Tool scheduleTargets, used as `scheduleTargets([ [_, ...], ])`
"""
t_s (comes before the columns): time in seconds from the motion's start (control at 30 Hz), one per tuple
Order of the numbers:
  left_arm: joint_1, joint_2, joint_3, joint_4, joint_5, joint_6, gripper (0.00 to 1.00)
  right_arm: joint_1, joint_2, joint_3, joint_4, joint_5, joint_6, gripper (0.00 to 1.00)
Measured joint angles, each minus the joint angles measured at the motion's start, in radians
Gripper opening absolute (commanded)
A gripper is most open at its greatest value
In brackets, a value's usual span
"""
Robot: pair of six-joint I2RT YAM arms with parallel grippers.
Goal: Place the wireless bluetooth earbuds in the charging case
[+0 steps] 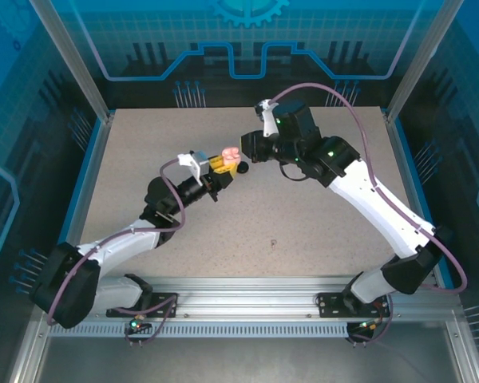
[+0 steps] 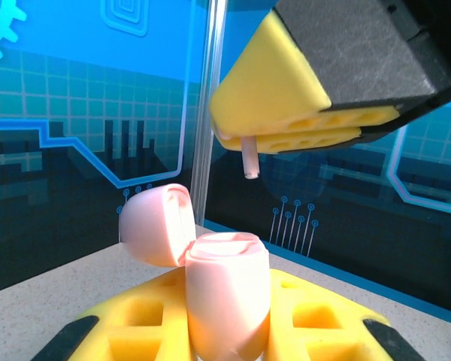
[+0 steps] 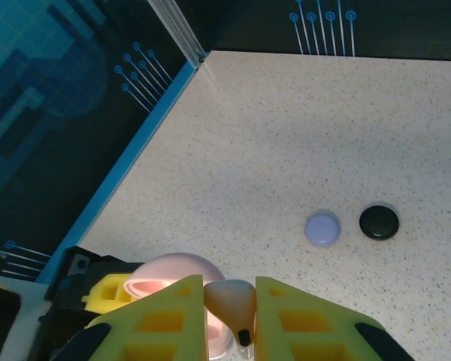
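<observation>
My left gripper (image 2: 227, 335) is shut on the body of an open pale pink charging case (image 2: 227, 289), and holds it upright above the table. Its lid (image 2: 154, 226) is flipped back to the left. Directly above the case hangs my right gripper (image 2: 244, 135), shut on a pinkish-beige earbud whose stem (image 2: 249, 159) points down, a short gap above the case's open top. In the right wrist view the earbud (image 3: 237, 299) sits between the right gripper's (image 3: 231, 316) yellow fingers, with the case (image 3: 169, 272) below. From above, the left gripper (image 1: 221, 167) and the right gripper (image 1: 246, 156) meet over mid-table.
A lavender round case (image 3: 322, 229) and a black round case (image 3: 379, 222) lie shut on the speckled table (image 3: 301, 120), side by side. A blue-edged wall (image 3: 128, 162) borders the table on the left of the right wrist view.
</observation>
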Motion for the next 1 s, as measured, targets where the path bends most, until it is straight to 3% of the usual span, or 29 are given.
scheduleTargets([
  [0.57, -0.019, 0.053, 0.070, 0.064, 0.003, 0.254, 0.00, 0.027, -0.128, -0.168, 0.230, -0.052, -0.069, 0.19],
  [1.0, -0.019, 0.069, 0.079, 0.064, 0.003, 0.284, 0.00, 0.048, -0.129, -0.195, 0.263, -0.052, -0.072, 0.18],
])
